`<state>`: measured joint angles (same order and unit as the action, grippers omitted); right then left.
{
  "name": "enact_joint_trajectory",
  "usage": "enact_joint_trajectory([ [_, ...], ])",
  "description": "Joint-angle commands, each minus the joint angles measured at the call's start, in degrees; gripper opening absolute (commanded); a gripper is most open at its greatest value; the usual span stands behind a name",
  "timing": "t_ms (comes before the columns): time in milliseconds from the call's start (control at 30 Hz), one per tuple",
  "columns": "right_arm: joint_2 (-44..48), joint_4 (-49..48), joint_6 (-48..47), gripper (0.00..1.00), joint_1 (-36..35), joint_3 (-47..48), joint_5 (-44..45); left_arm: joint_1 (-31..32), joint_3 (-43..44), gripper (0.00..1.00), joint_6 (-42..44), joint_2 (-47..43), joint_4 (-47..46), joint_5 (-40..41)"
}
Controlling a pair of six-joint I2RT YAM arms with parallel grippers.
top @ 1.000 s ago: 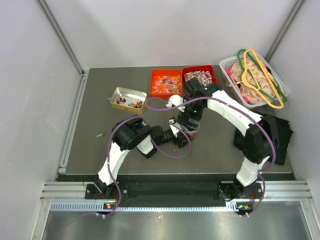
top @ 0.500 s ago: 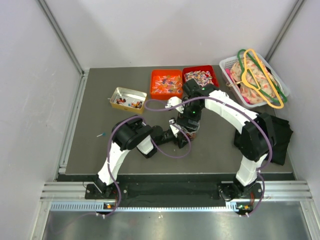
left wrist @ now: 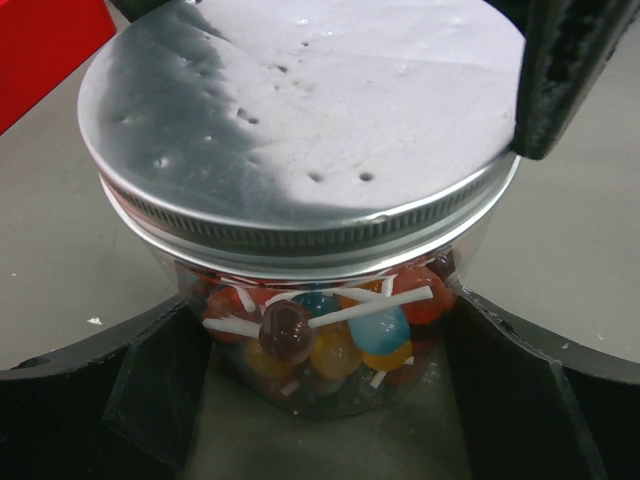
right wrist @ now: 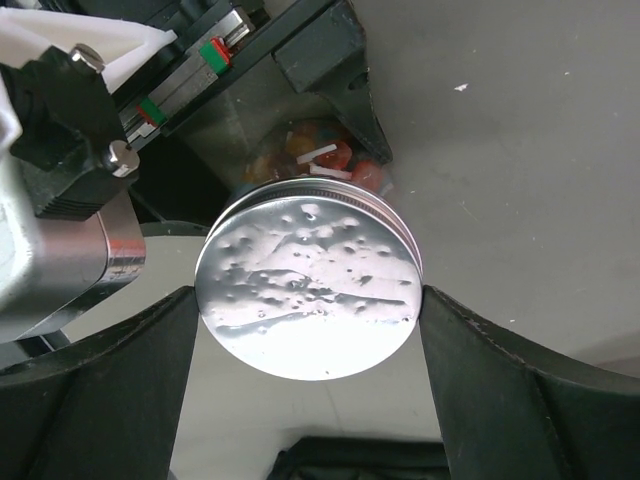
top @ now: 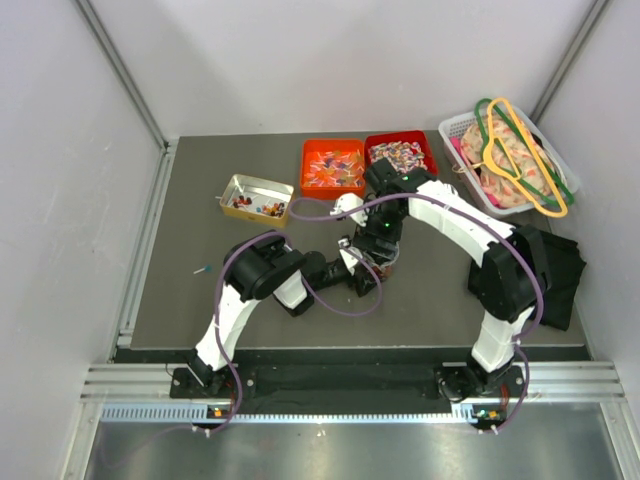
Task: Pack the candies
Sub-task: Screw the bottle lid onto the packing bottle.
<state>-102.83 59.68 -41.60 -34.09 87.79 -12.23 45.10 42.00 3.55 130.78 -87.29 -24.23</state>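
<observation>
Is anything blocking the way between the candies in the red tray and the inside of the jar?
Yes. The silver metal lid sits on the jar, covering its whole mouth, so the candies in the red tray cannot go in until it comes off.

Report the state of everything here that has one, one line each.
jar: upright, lid on, candies inside.
lid: seated on jar; tightness unclear.
left gripper: jaws clamped on jar body.
right gripper: jaws against lid's sides.
tin: open, few candies.
red bin: open, full of candies.
orange bin: open, holding colourful pieces.
</observation>
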Motion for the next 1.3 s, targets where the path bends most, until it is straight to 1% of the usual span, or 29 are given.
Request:
enact_joint_trajectory([
  [0, -0.18, -3.77, 2.31, 0.70, -0.72, -0.86, 1.15, -0.10, -0.87, 0.79, -0.74, 2.90, -1.57, -0.12],
  [167, -0.27, -5.71, 5.21, 0.69, -0.72, -2.01, 3.00, -0.10, -0.87, 0.78, -0.83, 2.90, -1.40, -0.12],
  [267, 0.16, -7.20, 7.76, 0.69, -0.72, -3.14, 3.35, -0.10, -0.78, 0.78, -0.65, 2.81, -1.31, -0.03],
  [367, 0.70, -9.32, 11.53, 0.69, -0.81, -5.25, 5.63, -0.10, -0.87, 0.77, -0.65, 2.81, -1.31, -0.03],
  [467, 0.96, -10.02, 16.89, 0.69, -0.72, -5.87, 7.39, -0.01, -0.78, 0.77, -0.65, 2.90, -1.13, -0.12],
  [500, 0.96, -10.02, 20.21, 0.69, -0.72, -5.96, 8.18, -0.10, -0.78, 0.77, -0.65, 2.90, -1.05, -0.12],
  [567, 0.87, -9.50, 22.96, 0.69, -0.63, -6.05, 8.89, -0.10, -0.69, 0.77, -0.74, 2.90, -1.04, -0.12],
  [600, 0.61, -9.41, 26.54, 0.69, -0.80, -5.96, 9.93, -0.10, -0.69, 0.77, -0.74, 2.90, -1.13, -0.20],
  [667, 0.17, -8.19, 29.02, 0.69, -0.81, -4.92, 9.77, -0.10, -0.69, 0.77, -0.65, 2.99, -1.22, -0.21],
  [700, -0.09, -8.00, 32.08, 0.69, -0.72, -4.47, 10.55, -0.10, -0.69, 0.77, -0.65, 2.99, -1.13, -0.21],
  [867, -0.01, -8.79, 37.03, 0.68, -0.72, -4.90, 12.05, -0.01, -0.69, 0.76, -0.48, 2.99, -1.13, -0.21],
  [967, 0.43, -9.23, 38.09, 0.78, -0.81, -5.78, 12.05, -0.10, -0.78, 0.76, -0.48, 3.08, -1.13, -0.12],
  [1000, 0.87, -9.32, 37.13, 0.83, -0.72, -5.96, 11.53, -0.10, -0.78, 0.76, -0.48, 2.99, -1.13, -0.20],
  [1067, 2.88, -9.76, 35.99, 0.88, -0.72, -6.05, 11.00, -0.01, -0.78, 0.75, -0.48, 2.99, -1.13, -0.12],
  [1100, 3.50, -9.58, 34.07, 0.93, -0.72, -5.96, 10.04, -0.01, -0.78, 0.75, -0.48, 2.99, -1.13, -0.12],
  [1200, 5.70, -9.32, 30.72, 0.99, -0.72, -5.79, 8.90, -0.10, -0.69, 0.75, -0.48, 3.08, -1.13, -0.29],
  [1267, 6.23, -8.36, 30.36, 0.99, -0.72, -5.35, 8.19, -0.01, -0.69, 0.75, -0.48, 3.08, -1.05, -0.29],
])
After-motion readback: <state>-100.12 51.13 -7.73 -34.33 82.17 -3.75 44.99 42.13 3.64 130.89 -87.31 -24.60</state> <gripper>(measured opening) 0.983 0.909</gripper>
